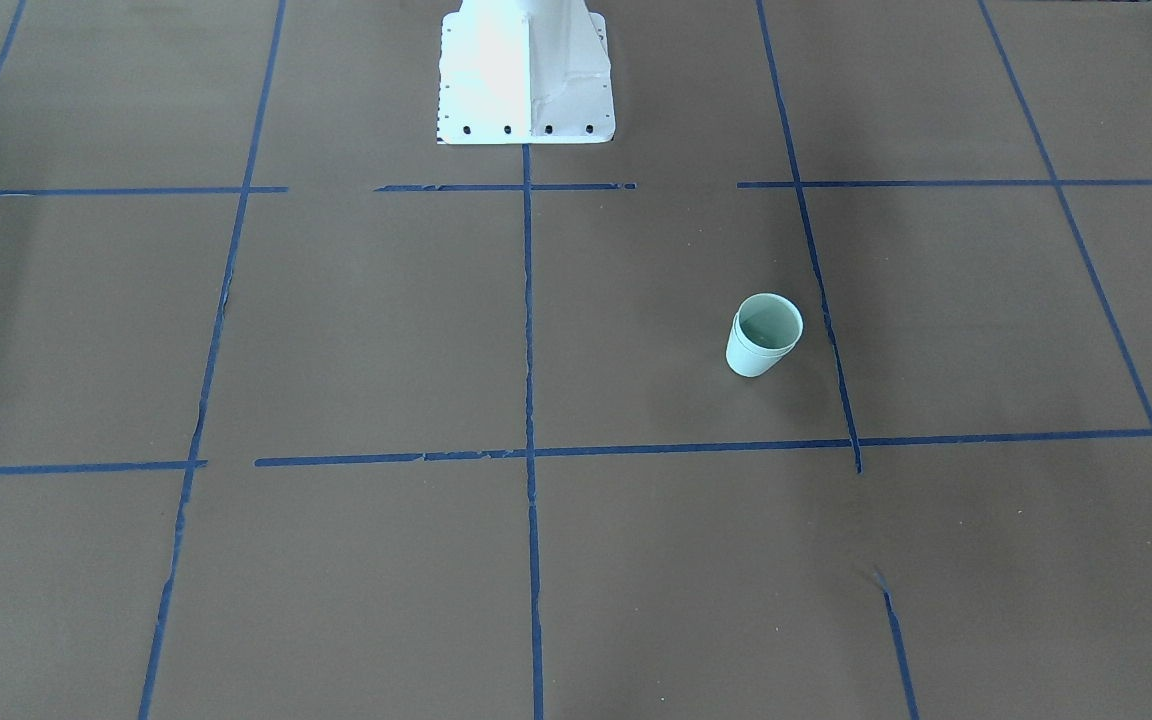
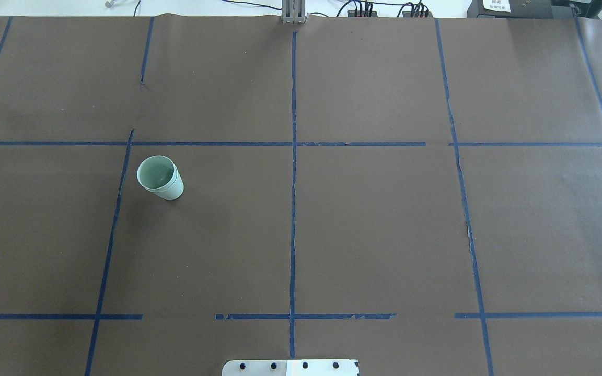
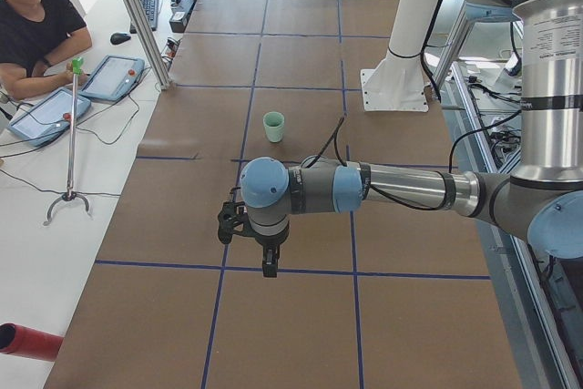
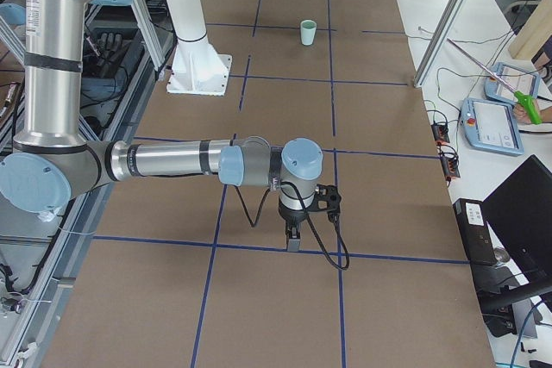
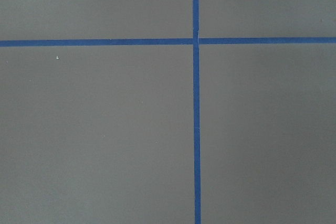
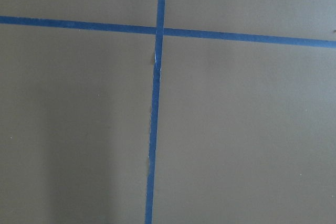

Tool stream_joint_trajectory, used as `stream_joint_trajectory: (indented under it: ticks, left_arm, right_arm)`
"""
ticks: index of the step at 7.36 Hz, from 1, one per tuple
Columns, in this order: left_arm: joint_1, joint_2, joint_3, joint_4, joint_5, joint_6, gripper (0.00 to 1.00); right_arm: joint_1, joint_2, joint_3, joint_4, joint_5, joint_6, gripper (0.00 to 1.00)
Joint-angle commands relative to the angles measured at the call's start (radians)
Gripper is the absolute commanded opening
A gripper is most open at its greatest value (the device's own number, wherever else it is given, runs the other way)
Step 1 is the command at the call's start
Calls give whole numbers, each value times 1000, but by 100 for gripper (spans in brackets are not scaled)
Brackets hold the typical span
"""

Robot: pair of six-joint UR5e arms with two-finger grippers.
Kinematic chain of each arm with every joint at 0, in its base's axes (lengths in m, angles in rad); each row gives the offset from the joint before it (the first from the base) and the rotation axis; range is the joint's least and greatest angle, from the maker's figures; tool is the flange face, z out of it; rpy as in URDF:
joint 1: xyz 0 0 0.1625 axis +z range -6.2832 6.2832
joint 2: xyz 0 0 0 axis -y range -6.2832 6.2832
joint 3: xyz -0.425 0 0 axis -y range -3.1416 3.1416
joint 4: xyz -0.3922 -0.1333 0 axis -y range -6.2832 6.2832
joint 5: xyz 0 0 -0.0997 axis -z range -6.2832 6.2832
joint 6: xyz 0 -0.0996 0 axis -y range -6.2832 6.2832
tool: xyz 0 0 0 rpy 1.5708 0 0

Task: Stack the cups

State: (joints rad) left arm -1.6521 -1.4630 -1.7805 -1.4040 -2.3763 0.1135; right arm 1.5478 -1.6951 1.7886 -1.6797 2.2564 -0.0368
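Cups stand nested upright, rims up; neither left hand nor right hand grips anything.

This is a robotics lab. A wide surface is papered in brown and marked into squares with blue tape. A white robot pedestal stands on it, and two industrial arms, the left arm and the right arm, reach over it. Across from the pedestal an operator sits at a white bench with touchscreen pendants, a keyboard and a mouse, beside aluminium frame posts. Cables run along the far edge.
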Motion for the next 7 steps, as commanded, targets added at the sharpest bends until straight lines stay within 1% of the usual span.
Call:
stream_joint_trajectory:
  ticks: [1,7]
  left_arm:
    - [0,1,7,-6,0,0,100]
    - [0,-8,9,-1,0,0,100]
  right_arm:
    - [0,0,0,0,0,0,100]
    - [0,0,0,0,0,0,100]
